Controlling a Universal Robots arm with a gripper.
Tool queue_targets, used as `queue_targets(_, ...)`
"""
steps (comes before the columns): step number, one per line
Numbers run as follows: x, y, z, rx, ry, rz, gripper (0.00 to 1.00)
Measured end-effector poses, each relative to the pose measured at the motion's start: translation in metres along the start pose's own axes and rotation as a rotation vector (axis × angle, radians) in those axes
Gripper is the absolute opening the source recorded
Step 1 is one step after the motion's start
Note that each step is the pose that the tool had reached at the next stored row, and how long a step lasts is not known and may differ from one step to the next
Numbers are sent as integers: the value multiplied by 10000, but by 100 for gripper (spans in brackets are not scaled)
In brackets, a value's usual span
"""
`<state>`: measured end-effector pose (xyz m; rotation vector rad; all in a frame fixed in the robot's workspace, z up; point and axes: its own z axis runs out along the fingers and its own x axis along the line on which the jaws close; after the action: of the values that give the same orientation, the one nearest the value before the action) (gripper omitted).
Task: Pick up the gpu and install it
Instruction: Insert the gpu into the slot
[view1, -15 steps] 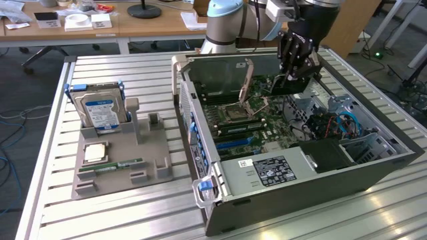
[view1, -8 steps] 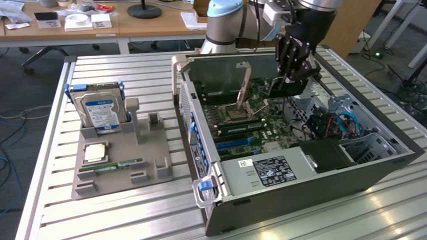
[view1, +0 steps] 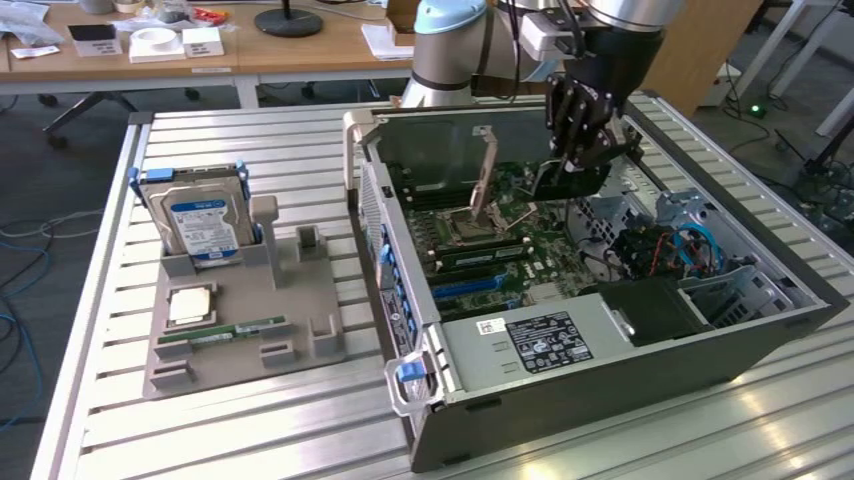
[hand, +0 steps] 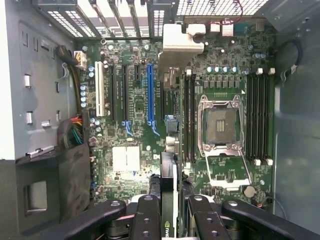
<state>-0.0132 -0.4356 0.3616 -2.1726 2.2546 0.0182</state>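
The fingers (hand: 147, 215) are standing closest to the wrist camera, and they are closing on the gpu (hand: 169, 175), pinching its upper edge from both sides. The card is hanging on edge, with the thin side facing down. I judge it is being held this way so that its connector edge can go straight into a slot. Near the fingers the card is carrying a small green mark, cut off by the edge of the picture, so I cannot read it.

Below the card the motherboard (hand: 125, 190) is lying flat in the open case. The card is hanging apart from it, between the long blue slot (hand: 150, 90) and the empty processor socket (hand: 220, 125). It is not yet sitting in any slot.

In the exterior view the computer case (view1: 601, 380) is lying on its side on the table (view1: 267, 440), with the open side up so that the arm can reach in from above. The card (view1: 571, 183) is hanging under the fingers (view1: 581, 150), inside the far part of the case. A black label (view1: 545, 342) near the front is showing white print that is too fine to read.

Toward the exterior view's left a grey tray (view1: 240, 370) is keeping the other parts in their own places: a memory stick (view1: 227, 332), a processor chip (view1: 191, 305) and an upright hard drive (view1: 200, 220). I cannot read the drive's blue and white label.
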Motion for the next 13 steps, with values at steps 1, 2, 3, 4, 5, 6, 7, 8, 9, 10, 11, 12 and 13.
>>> queue_targets(1, 0, 5, 8, 0, 1, 1, 26)
queue_targets(2, 0, 9, 15, -1, 2, 1, 26)
queue_targets(3, 0, 12, 21, -1, 3, 1, 26)
queue_targets(4, 0, 14, 26, 0, 2, 0, 26)
queue_targets(5, 1, 17, 31, 0, 1, 0, 26)
queue_targets(6, 1, 20, 36, 0, 2, 0, 26)
queue_targets(7, 1, 24, 44, 0, 1, 1, 26)
queue_targets(8, 2, 29, 53, 0, 2, 0, 26)
queue_targets(9, 2, 34, 61, 0, 5, 0, 26)
queue_targets(10, 2, 39, 71, 0, 6, 0, 26)
queue_targets(11, 3, 44, 81, 0, 7, 0, 26)
queue_targets(12, 3, 49, 91, 0, 9, 0, 26)
queue_targets(13, 3, 54, 100, 0, 11, 0, 26)
